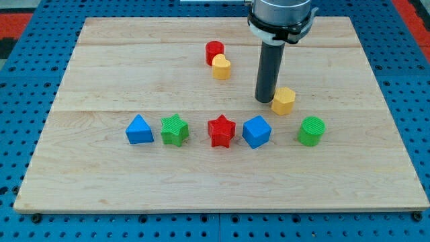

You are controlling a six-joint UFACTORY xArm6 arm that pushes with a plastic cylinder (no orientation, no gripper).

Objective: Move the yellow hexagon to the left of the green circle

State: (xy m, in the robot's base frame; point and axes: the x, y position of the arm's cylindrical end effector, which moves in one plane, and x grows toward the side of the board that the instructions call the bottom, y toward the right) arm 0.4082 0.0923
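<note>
The wooden worktop (pixel 101 67) carries all the blocks. No pincer is fitted; my tip (pixel 264 100) holds nothing and touches the left side of the yellow hexagon (pixel 283 101). The hexagon sits just behind and left of the green circle (pixel 311 130), near the right.

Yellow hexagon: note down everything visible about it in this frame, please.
The yellow hexagon is a small, chunky, matte block, plastic by its look, with flat side faces and a flat top. It rests flat on the wooden board, right of centre in the view. My tip stands right at its left side, touching or nearly so. The green circle lies apart from it, toward the view's lower right, and the blue cube toward the lower left. Nothing rests on it.
</note>
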